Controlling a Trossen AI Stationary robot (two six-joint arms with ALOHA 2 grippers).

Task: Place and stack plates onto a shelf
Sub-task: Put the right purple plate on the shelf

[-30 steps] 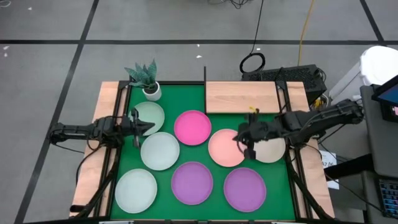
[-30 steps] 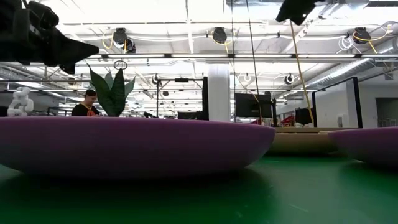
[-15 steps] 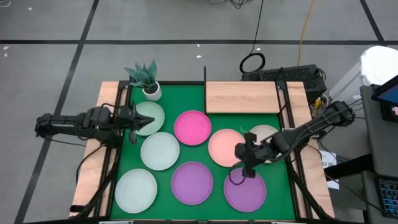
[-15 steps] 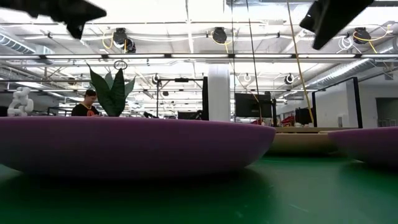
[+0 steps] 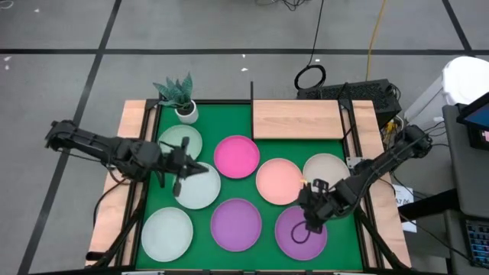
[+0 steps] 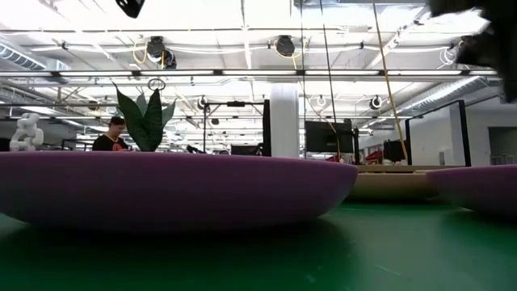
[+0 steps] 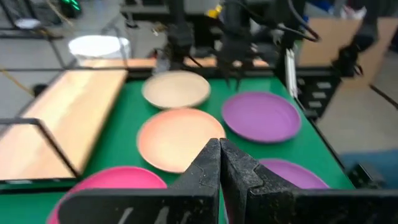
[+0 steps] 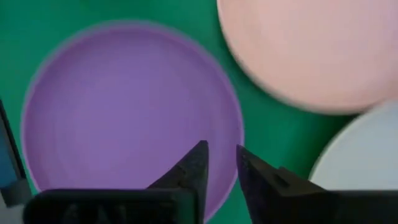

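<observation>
Hovering right gripper (image 5: 309,222): over the near-right purple plate (image 5: 300,231), at its rim on the salmon plate's side. In its wrist view the fingers (image 8: 189,169) sit a little apart with a narrow gap, nothing between them, so it's got hold of nothing.
Left gripper (image 5: 177,168): over the middle mint plate (image 5: 200,187), fingers pinched fully together in its wrist view, empty.
Shelf (image 5: 298,119): light wood board at the far right of the green mat (image 5: 244,126), bare, no plates on it yet.
Plates: all eight lying flat on the mat, none stacked. Far mint plate (image 5: 183,140) sits near the plant pot (image 5: 187,111), near mint plate (image 5: 166,234) at the near-left corner.
Middle stuff: hot pink plate (image 5: 236,156) just in front of the shelf, salmon plate (image 5: 278,182) right beside the beige plate (image 5: 327,170), second purple plate (image 5: 236,224) in the near row.
Low view: mostly a purple plate's rim, with a person far back in the room.
</observation>
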